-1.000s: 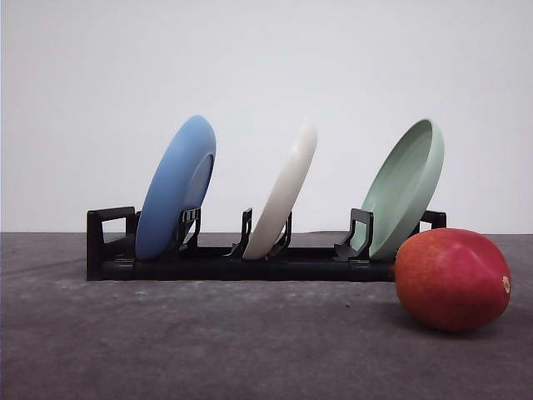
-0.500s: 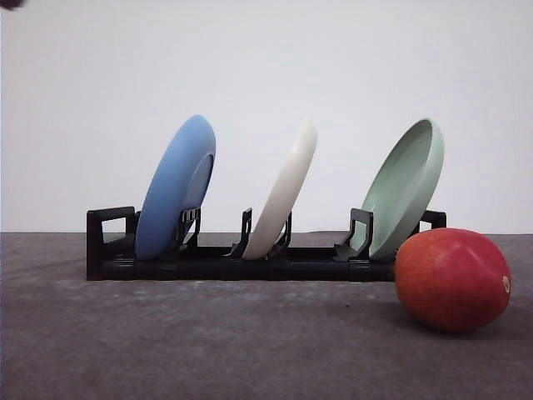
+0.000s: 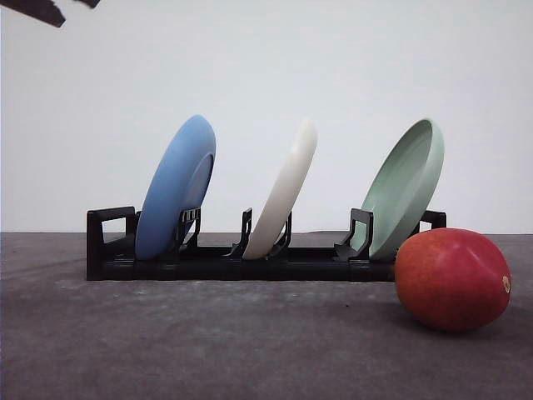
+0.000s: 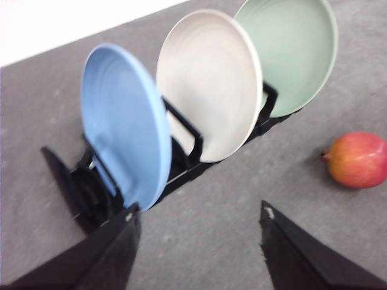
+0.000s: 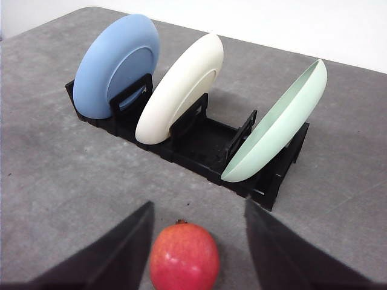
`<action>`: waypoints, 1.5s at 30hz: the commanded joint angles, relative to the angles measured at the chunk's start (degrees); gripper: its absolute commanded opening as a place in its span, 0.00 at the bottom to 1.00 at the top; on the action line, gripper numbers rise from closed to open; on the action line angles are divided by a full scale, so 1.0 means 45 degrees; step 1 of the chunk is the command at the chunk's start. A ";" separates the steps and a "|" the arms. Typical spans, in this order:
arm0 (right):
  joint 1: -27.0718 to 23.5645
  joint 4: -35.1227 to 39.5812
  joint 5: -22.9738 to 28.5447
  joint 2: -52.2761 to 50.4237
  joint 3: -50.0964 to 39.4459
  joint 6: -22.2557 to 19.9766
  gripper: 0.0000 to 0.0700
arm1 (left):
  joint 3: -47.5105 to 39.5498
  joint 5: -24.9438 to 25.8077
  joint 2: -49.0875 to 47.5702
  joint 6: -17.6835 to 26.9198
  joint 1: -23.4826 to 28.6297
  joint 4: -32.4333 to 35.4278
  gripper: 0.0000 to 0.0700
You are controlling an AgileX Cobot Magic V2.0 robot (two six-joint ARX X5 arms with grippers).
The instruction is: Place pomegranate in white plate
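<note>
Looking across the front view, you have a dark grey, slightly mottled table (image 3: 166, 342) running back to a plain white wall (image 3: 266, 58). On it stands a black plate rack (image 3: 108, 246) holding three plates on edge, all leaning the same way: the blue plate (image 3: 175, 187) at the left, the white plate (image 3: 285, 190) in the middle slot, the pale green plate (image 3: 406, 185) at the right. The pomegranate (image 3: 451, 279) lies on the table just in front of the rack's right end, nearer you than the green plate and overlapping its lower rim from this angle (whether they touch, you cannot tell here; the right wrist view shows a gap of bare table between fruit and rack).

From the right wrist camera, the right gripper (image 5: 196, 214) hangs above the pomegranate (image 5: 184, 257) with its jaws spread wide and nothing between them but air; the fruit's lower part is cut off by the frame edge. The left gripper (image 4: 196, 211) is likewise spread apart and empty, aimed at the table in front of the rack; that picture is soft, so plate edges blur. In the front view's top left corner a dark sliver is cut off by the frame, too little to identify.
</note>
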 commanded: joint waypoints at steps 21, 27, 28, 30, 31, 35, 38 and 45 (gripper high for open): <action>0.0063 0.0443 -0.0044 0.0034 0.0189 -0.0092 0.48 | 0.0333 -0.2319 0.5699 0.0245 -0.3656 0.7361 0.56; 0.0063 0.0672 -0.0034 0.0034 0.0189 -0.0092 0.48 | 0.0995 -0.3361 0.8231 -0.0313 -0.3883 0.8899 0.56; 0.0063 0.0711 -0.0034 0.0034 0.0189 -0.0092 0.48 | 0.1218 -0.3412 0.8644 -0.0491 -0.3878 0.8937 0.56; 0.0063 0.0774 -0.0029 0.0035 0.0189 -0.0092 0.48 | 0.1787 -0.3461 0.9479 -0.0869 -0.3873 0.8817 0.56; 0.0063 0.0802 -0.0029 0.0039 0.0189 -0.0092 0.48 | 0.2046 -0.3474 0.9846 -0.1004 -0.3869 0.8790 0.56; 0.0063 0.0806 0.0005 0.0039 0.0189 -0.0092 0.48 | 0.2988 -0.3621 1.1065 -0.1171 -0.3860 0.8785 0.56; 0.0063 0.0811 0.0005 0.0039 0.0189 -0.0092 0.48 | 0.3518 -0.3702 1.1731 -0.1171 -0.3860 0.8623 0.56; 0.0063 0.0811 0.0153 0.0039 0.0189 -0.0097 0.48 | 0.3745 -0.3716 1.2010 -0.1177 -0.3850 0.8369 0.40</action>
